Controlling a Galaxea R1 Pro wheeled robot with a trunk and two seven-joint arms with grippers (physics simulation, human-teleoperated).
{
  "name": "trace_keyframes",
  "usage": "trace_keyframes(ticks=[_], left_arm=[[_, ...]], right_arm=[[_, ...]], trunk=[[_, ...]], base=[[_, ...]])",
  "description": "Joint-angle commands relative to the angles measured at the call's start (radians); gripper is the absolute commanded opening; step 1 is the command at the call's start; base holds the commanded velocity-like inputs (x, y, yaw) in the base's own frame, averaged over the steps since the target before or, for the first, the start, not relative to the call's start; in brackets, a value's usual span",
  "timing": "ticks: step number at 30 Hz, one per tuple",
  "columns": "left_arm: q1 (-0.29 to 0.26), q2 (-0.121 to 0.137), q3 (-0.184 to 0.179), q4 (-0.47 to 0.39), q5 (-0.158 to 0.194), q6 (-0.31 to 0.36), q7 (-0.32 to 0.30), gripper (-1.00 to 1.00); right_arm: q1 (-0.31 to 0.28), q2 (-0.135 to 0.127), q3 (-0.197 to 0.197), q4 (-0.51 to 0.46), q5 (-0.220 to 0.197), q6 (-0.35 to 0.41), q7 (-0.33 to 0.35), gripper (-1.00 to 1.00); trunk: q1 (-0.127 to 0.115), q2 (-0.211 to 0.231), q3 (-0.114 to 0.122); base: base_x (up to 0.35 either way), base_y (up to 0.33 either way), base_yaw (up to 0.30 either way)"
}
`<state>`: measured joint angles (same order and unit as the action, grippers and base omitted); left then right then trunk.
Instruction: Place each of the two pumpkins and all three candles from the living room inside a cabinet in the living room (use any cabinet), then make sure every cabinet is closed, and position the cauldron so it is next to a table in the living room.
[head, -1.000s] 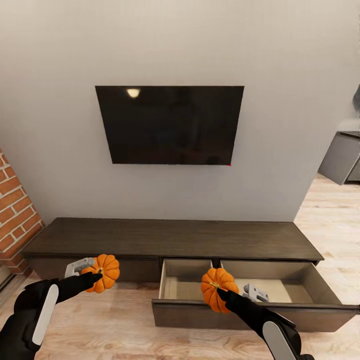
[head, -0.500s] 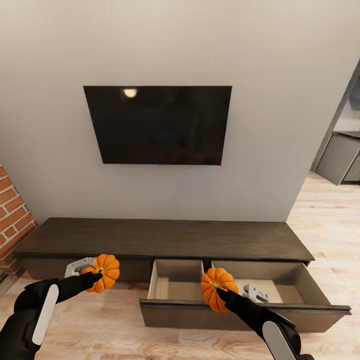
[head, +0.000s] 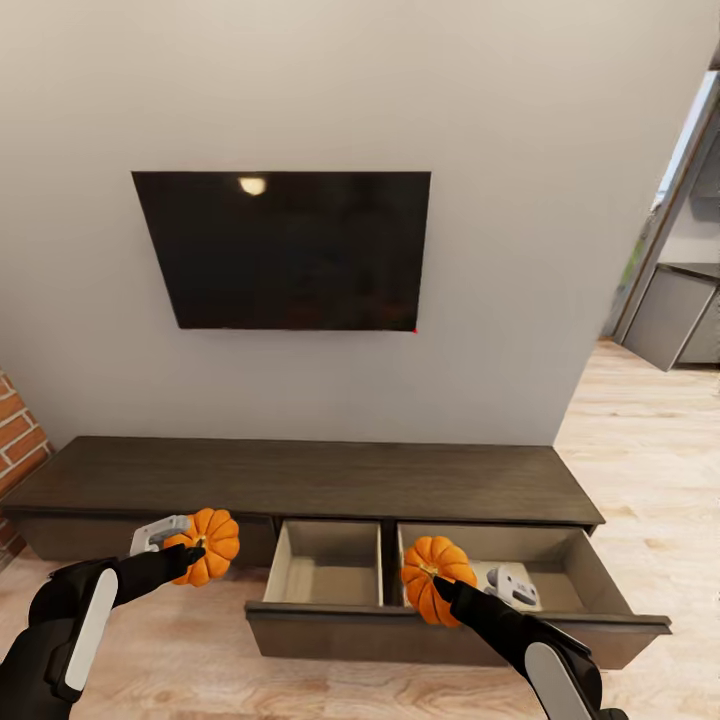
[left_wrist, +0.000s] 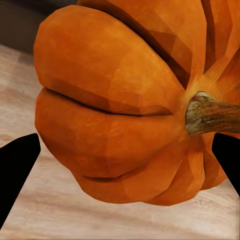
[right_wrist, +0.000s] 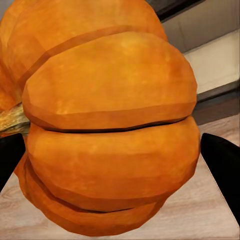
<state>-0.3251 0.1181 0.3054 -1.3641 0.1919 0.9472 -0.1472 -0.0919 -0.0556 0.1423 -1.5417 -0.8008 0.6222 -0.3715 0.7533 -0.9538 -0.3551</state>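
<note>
Head view: left gripper (head: 197, 549) is clamped on one pumpkin (head: 207, 545), lower left of frame, hanging over the wood floor (head: 190, 660) in front of a shut section of the cabinet (head: 300, 478). Right gripper (head: 436, 589) is clamped on the other pumpkin (head: 436, 577), lower centre-right, in line with the front edge of the open drawer (head: 450, 630). The drawer has two pale-lined compartments; the right pumpkin sits over the right-hand one. My read: both are carried at drawer height so each can be dropped straight in, with the right one close to position and the left one needing to shift toward frame centre. TV (head: 285, 250) is on the wall, upper centre. Brick (head: 15, 440) is at the left edge. No candles, cauldron or table to point at here.

Left wrist view: pumpkin (left_wrist: 130, 105) up close, stem (left_wrist: 210, 114) pointing at the right edge, a black fingertip (left_wrist: 17, 170) at each side pressed on the rind. Floor behind it.

Right wrist view: pumpkin (right_wrist: 110, 125) between two black fingertips (right_wrist: 222, 165), stem (right_wrist: 12, 121) at the left edge. Pale drawer lining (right_wrist: 220, 62) and the dark front rail show behind it, upper right, which supports the near-the-drawer read.

Writing: no brand, label or readable text anywhere.
</note>
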Motion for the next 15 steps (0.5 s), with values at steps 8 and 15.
trace_keyframes(ticks=[8, 15], left_arm=[[0.0, -0.001, 0.0, 0.0, 0.001, -0.005, 0.002, -1.0], [0.0, -0.002, 0.0, 0.0, 0.0, -0.066, 0.005, -1.0]], right_arm=[[0.0, 0.001, 0.0, 0.0, 0.0, -0.002, 0.0, -1.0], [0.0, 0.002, 0.0, -0.001, 0.0, -0.001, 0.0, -1.0]], trunk=[[0.0, 0.0, 0.0], [0.0, 0.0, 0.0]], base=[[0.23, -0.192, -0.014], [0.264, -0.207, -0.06]])
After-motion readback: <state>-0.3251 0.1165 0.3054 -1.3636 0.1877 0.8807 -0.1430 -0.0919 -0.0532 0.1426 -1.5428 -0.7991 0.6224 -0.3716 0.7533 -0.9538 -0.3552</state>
